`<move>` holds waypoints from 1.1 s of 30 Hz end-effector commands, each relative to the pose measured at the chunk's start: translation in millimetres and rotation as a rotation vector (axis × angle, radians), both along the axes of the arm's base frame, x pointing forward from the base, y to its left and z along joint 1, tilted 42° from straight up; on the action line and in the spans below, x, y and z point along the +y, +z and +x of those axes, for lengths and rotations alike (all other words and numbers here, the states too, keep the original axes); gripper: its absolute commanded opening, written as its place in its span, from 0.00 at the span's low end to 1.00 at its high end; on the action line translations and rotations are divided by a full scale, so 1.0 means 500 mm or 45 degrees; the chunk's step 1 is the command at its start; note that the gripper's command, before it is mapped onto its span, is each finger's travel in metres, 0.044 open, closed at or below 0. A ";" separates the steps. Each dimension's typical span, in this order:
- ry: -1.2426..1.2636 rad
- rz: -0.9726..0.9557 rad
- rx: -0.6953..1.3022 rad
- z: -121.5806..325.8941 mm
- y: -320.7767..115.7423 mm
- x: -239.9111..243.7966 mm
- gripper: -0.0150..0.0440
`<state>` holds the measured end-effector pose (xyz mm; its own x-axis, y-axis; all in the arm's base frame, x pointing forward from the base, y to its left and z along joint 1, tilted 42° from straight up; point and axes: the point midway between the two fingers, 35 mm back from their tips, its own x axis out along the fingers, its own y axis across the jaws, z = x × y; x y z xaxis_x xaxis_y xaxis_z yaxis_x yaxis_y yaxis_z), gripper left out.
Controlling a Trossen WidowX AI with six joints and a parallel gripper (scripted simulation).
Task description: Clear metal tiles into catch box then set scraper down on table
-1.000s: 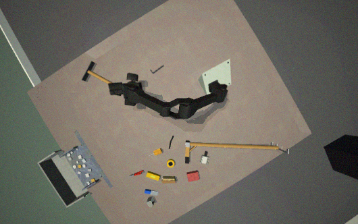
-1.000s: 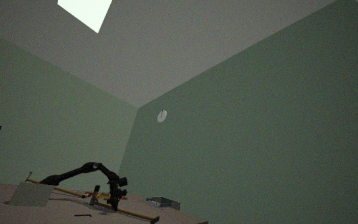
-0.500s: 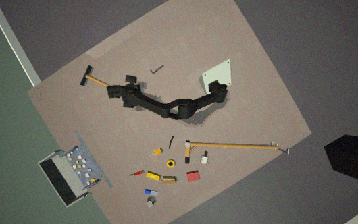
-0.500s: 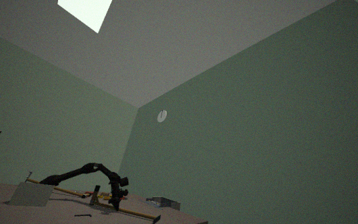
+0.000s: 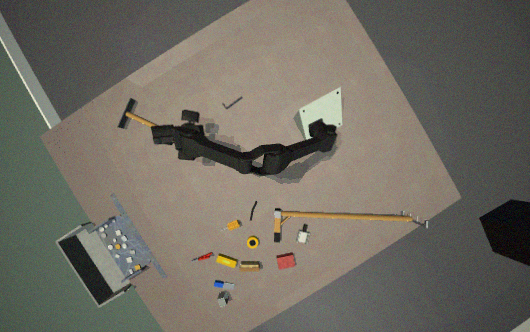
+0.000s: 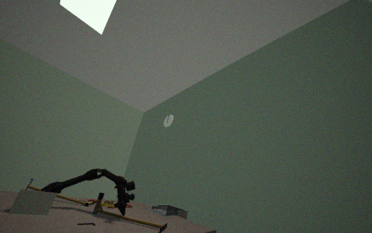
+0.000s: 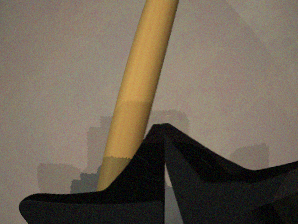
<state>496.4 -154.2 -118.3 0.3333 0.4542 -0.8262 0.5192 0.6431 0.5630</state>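
Observation:
The long scraper (image 5: 140, 119) (image 6: 144, 222) (image 7: 137, 75), a wooden pole with a wide black blade, lies across the table; its far end is hidden under the arm in the top view. My gripper (image 5: 161, 135) (image 6: 123, 214) (image 7: 160, 131) is shut with its fingertips together. The pole runs beside and behind the left finger in the wrist view, not visibly between the fingers. Several small white and orange tiles lie on the blue-grey steel plate (image 5: 142, 250) (image 6: 161, 211). The catch box (image 5: 107, 262) (image 6: 180, 211) adjoins its outer end.
A second long pole with a hooked end (image 5: 345, 216) lies right of centre. A red block (image 5: 286, 261), yellow block (image 5: 227, 260), tape roll (image 5: 253, 242) and several small tools lie near the plate. A pale panel (image 5: 325, 107) (image 6: 33, 203) stands by the arm's base. A hex key (image 5: 232, 103) lies behind the arm.

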 end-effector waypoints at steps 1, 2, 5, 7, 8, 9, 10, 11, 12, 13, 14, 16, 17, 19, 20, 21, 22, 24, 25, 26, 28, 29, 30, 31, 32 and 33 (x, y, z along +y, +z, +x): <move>-0.002 -0.002 -0.008 0.003 0.021 -0.022 0.25; -0.002 -0.002 -0.008 0.003 0.026 -0.026 0.25; -0.002 -0.002 -0.008 0.004 0.040 -0.040 0.25; -0.002 -0.003 -0.008 0.003 0.050 -0.048 0.25; -0.002 -0.003 -0.007 0.003 0.055 -0.052 0.25; -0.002 -0.003 -0.007 0.003 0.060 -0.057 0.25; -0.002 -0.003 -0.007 0.002 0.065 -0.061 0.25; -0.002 -0.003 -0.007 0.002 0.070 -0.065 0.25; -0.002 -0.003 -0.007 0.001 0.075 -0.069 0.25; -0.002 -0.003 -0.007 0.001 0.080 -0.073 0.25; -0.002 -0.003 -0.007 0.000 0.085 -0.077 0.25; -0.002 -0.003 -0.007 -0.001 0.095 -0.086 0.25; -0.002 -0.003 -0.007 -0.002 0.100 -0.090 0.25; -0.002 -0.003 -0.007 -0.004 0.110 -0.097 0.25; -0.002 -0.003 -0.007 -0.005 0.112 -0.099 0.25; -0.002 -0.003 -0.007 -0.005 0.113 -0.099 0.25; -0.002 -0.003 -0.007 -0.006 0.113 -0.101 0.25; -0.002 -0.003 -0.007 -0.016 0.113 -0.111 0.25; -0.002 -0.004 -0.007 -0.025 0.113 -0.119 0.25; -0.002 -0.004 -0.007 -0.034 0.113 -0.127 0.25; -0.002 -0.004 -0.007 -0.051 0.113 -0.143 0.25; -0.002 -0.003 -0.007 -0.058 0.113 -0.149 0.25; -0.002 -0.003 -0.007 -0.062 0.113 -0.153 0.25; -0.002 -0.003 -0.007 -0.064 0.113 -0.154 0.25; -0.002 -0.003 -0.007 -0.064 0.113 -0.154 0.25; -0.002 -0.003 -0.007 -0.063 0.112 -0.153 0.25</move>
